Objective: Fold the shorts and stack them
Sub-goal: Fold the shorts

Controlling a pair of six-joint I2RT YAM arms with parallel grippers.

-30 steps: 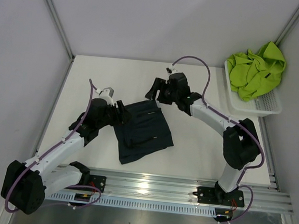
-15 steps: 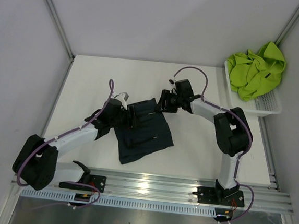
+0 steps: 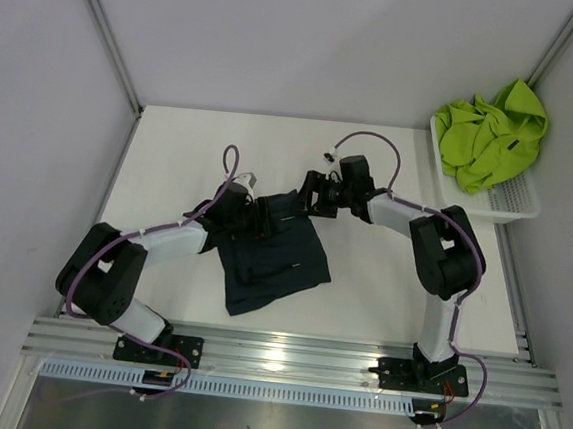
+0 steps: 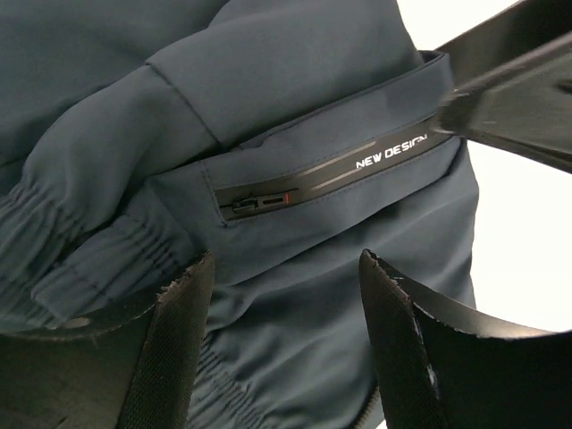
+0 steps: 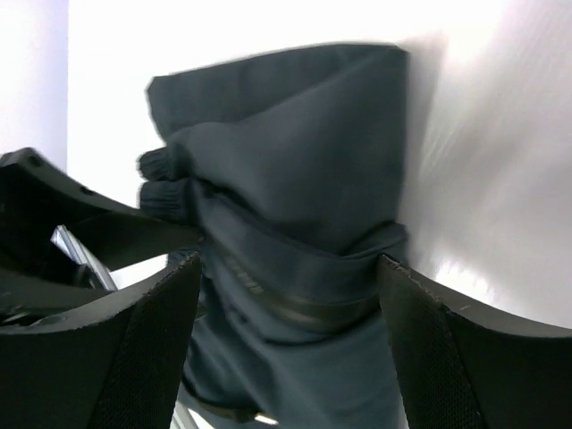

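The dark navy soft-fabric shorts [image 3: 275, 259] lie folded mid-tabletop [image 3: 171, 154], with the elastic waistband bunched and a zipped pocket showing. My left fingers [image 3: 264, 218] and right fingers [image 3: 310, 195] are spread open, low over the far edge, both arms reaching inward. Crumpled lime green shorts [image 3: 489, 132] fill the white mesh basket [image 3: 513, 202] far right.

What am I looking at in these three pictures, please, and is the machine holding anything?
It is two robot arms at the near edge of a white table. One picture looks down from above; the other two come from cameras on each wrist, showing that arm's own two-finger tool. A pair of dark navy fabric shorts lies on the table. The left tool and right tool both stand open at its far edge, gripping nothing. A pair of lime green fabric shorts sits crumpled in a white plastic mesh basket at the far right.
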